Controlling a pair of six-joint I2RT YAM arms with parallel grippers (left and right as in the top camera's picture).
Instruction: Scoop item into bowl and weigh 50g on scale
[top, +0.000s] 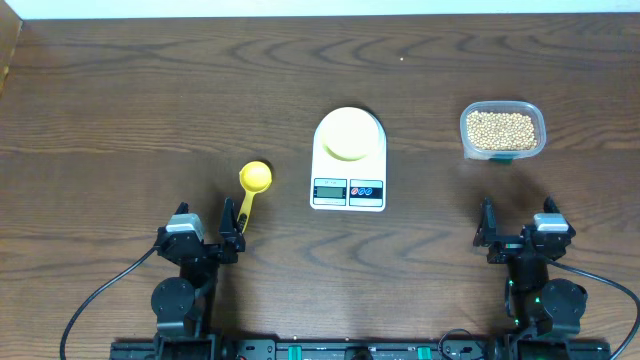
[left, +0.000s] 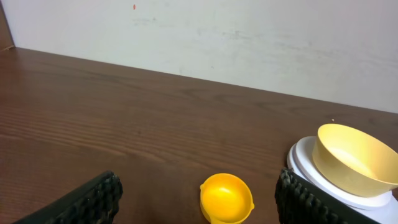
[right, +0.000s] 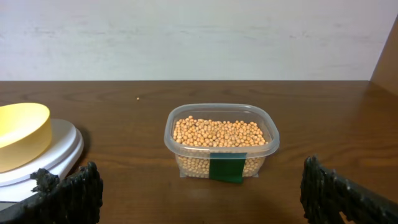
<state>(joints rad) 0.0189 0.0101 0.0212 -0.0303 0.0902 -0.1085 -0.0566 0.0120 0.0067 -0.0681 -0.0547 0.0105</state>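
Two grippers, the left gripper (top: 208, 232) and the right gripper (top: 518, 228), rest near the front edge of the table (top: 120, 100) with fingers spread wide, holding nothing. The beans (top: 501, 128) lie in a clear tub (top: 541, 130) toward the right edge. The bowl (top: 348, 133) sits on the scale (top: 347, 190) at the middle, and a yellow scoop (top: 255, 178) lies just left of it.

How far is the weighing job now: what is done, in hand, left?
Done: the bowl sits on the scale. In hand: nothing; left gripper and right gripper are open, empty. Left: the beans lie in the tub, the scoop on the table; scooping, weighing.
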